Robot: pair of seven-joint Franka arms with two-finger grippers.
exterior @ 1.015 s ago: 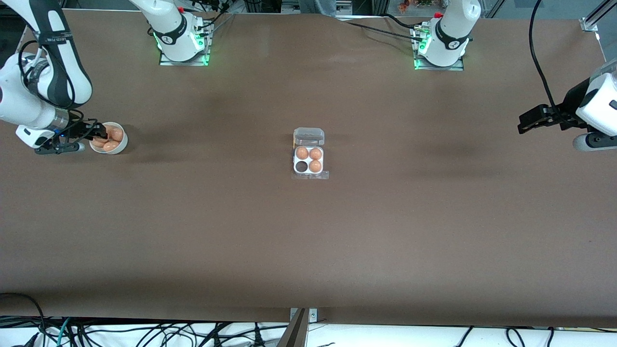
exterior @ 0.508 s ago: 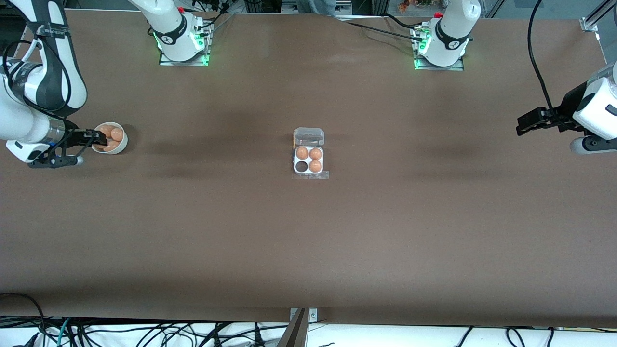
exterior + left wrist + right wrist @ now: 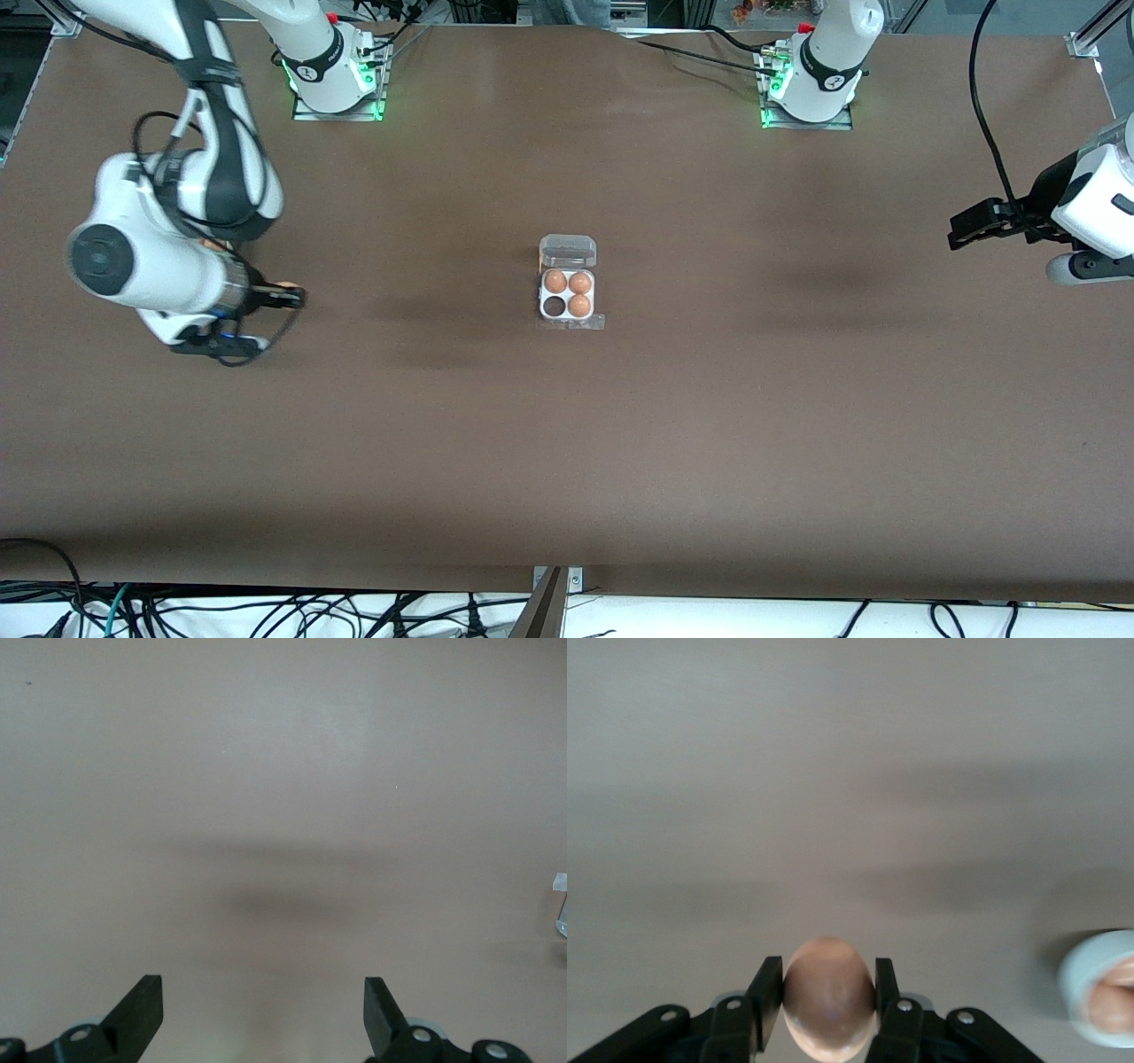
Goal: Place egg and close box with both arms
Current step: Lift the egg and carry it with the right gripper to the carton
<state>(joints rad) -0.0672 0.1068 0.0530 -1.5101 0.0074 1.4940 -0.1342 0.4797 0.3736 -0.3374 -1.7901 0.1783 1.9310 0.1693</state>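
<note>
My right gripper [image 3: 293, 297] is shut on a smooth orange-brown egg [image 3: 828, 997], whose tip shows between the fingers [image 3: 285, 286]. It hangs over bare table between the bowl and the box. In the right wrist view the right gripper [image 3: 827, 981] clamps the egg on both sides. The box [image 3: 567, 295] sits at the table's middle with its clear lid [image 3: 568, 251] folded open. Three eggs fill its cells and the cell [image 3: 555, 307] nearest the front camera on the right arm's side is empty. My left gripper [image 3: 964, 227] waits open over the left arm's end of the table, and nothing shows between the left gripper's [image 3: 263, 1010] jaws.
A white bowl [image 3: 1101, 985] with more eggs stands at the right arm's end of the table; the right arm hides it in the front view. Brown tabletop [image 3: 567, 443] spreads all around the box. Cables hang past the table's edge nearest the front camera.
The right gripper has lifted an egg out of the bowl and carried it toward the box. The left arm has stayed almost still.
</note>
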